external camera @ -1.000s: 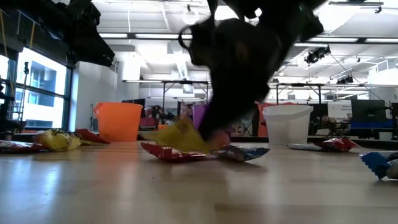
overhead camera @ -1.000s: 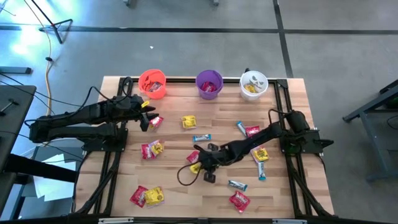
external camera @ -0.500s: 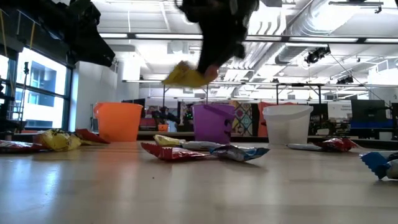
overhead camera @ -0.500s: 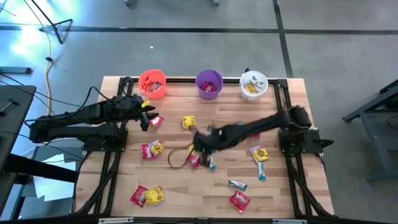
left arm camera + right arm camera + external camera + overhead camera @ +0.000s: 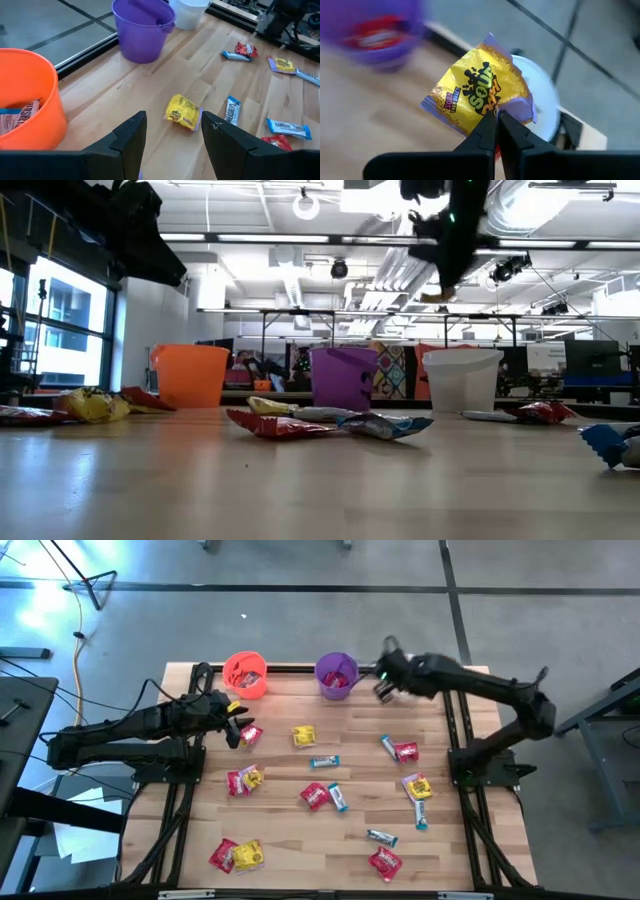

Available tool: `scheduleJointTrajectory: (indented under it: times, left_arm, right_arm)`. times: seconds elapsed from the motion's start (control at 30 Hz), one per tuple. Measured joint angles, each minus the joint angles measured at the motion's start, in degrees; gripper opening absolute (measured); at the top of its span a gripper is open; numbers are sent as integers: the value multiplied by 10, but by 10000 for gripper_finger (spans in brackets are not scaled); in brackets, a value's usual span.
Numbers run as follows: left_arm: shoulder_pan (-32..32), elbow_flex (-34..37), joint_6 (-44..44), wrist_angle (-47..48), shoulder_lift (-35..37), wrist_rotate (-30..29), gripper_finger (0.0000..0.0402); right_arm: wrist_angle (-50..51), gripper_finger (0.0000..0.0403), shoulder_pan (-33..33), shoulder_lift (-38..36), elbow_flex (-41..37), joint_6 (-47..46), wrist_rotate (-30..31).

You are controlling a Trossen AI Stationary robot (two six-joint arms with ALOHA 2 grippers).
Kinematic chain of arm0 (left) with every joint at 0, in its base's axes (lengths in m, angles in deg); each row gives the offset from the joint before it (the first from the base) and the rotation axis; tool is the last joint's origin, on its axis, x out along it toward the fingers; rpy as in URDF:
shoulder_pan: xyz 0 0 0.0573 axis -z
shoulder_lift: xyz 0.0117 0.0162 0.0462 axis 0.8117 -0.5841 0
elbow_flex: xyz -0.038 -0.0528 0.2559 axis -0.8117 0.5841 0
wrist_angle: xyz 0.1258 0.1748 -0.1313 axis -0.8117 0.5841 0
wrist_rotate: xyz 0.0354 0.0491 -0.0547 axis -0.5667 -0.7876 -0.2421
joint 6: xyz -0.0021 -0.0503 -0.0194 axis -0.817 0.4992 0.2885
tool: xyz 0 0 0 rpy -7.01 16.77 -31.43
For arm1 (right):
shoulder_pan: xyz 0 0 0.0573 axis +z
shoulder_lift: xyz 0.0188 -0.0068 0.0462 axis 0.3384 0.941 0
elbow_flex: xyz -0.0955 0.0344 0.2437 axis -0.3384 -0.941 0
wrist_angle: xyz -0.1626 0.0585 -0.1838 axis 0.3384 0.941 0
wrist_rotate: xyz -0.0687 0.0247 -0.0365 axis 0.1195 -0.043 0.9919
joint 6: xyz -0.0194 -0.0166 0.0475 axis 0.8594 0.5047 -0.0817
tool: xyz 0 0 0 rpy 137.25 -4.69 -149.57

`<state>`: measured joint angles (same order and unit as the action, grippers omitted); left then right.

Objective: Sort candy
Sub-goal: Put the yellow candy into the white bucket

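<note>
High view: a wooden table (image 5: 300, 840) on a grey floor carries three cups along its far edge, though only two show here: an orange cup (image 5: 245, 674) and a purple cup (image 5: 336, 675). The right gripper (image 5: 382, 688) hangs just beside the purple cup, over the spot of the third. The left gripper (image 5: 234, 726) hovers near the orange cup, above a red packet (image 5: 250, 735). Loose candy lies scattered over the boards: six red packets, five with yellow and five blue-and-white bars can be counted, some overlapping in pairs.

Low view: the orange cup, the purple cup and a white cup (image 5: 461, 381) stand in a row before an open workshop room. The right gripper is high above the white cup, with a small yellow scrap at its tips.

Left wrist view: the left fingers (image 5: 131, 135) stand wide apart and hold nothing. Between them on the boards lies a yellow packet (image 5: 183, 111); the orange cup holds at least one wrapped sweet.

Right wrist view: the right fingers (image 5: 486, 131) are pressed together on the corner of a yellow sweet (image 5: 474, 95), held above the white cup's rim. The purple cup behind contains red candy.
</note>
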<state>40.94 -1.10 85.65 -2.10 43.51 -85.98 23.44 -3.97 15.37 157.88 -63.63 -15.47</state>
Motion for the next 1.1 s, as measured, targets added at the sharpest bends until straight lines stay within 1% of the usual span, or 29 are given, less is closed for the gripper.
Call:
scheduleJointTrajectory:
  times: [0.1, 0.2, 0.33, 0.47, 0.6, 0.73, 0.9, 1.0, 1.1]
  left_arm:
    - [0, 0, 2, -6, 0, -9, 176]
    - [0, 0, 8, -16, 0, -15, 176]
    - [0, 0, 11, -25, 0, -24, 176]
    - [0, 0, 11, -26, 0, -32, 176]
    - [0, 0, 11, -25, 0, -38, 176]
    - [0, 0, 11, -25, 0, -39, 176]
    - [0, 0, 12, -25, 0, -39, 176]
    - [0, 0, 12, -25, 0, -39, 176]
    - [0, 0, 12, -25, 0, -39, 176]
  right_arm:
    - [-75, 0, -92, -13, -64, 46, -37]
    - [-152, 0, -166, -13, -126, 81, -78]
    - [-259, 0, -241, -13, -183, 98, -115]
    - [-313, 0, -292, -1, -209, 100, -161]
    - [-344, 0, -311, 30, -213, 98, -202]
    - [-339, 0, -311, 68, -202, 80, -206]
    - [-327, 6, -311, 97, -201, 36, -212]
    - [-325, 29, -307, 99, -201, 24, -213]
    - [-322, 72, -302, 94, -201, 23, -213]
